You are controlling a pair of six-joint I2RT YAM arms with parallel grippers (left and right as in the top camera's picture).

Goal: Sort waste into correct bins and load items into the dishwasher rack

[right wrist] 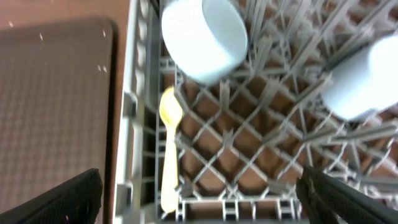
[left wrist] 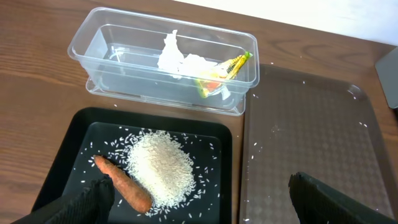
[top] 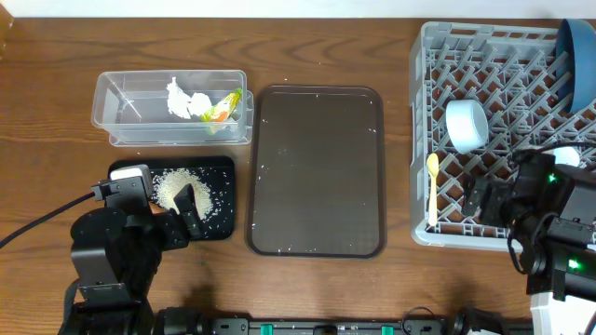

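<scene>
The clear tub (top: 112, 102) holds the crumpled white tissue (top: 184, 100) and the yellow-green wrapper (top: 223, 107); both also show in the left wrist view, tissue (left wrist: 177, 59) and wrapper (left wrist: 224, 71). The black tray (left wrist: 74, 143) holds a rice heap (left wrist: 160, 165) and the orange carrot stick (left wrist: 124, 183). My left gripper (left wrist: 208, 205) is open and empty above the tray. The grey rack (top: 521, 42) holds the dark-blue bowl (top: 582, 60), light-blue cup (top: 466, 126), yellow spoon (top: 432, 186) and a white dish (right wrist: 364, 81). My right gripper (right wrist: 199, 199) is open and empty over the rack's front, beside the spoon (right wrist: 169, 149). The pink cup is not visible.
The brown serving tray (top: 317, 172) lies between the black tray and the rack, with a few rice grains scattered on it. The rack's left wall (right wrist: 134, 124) stands just left of the spoon. The wooden table shows around everything.
</scene>
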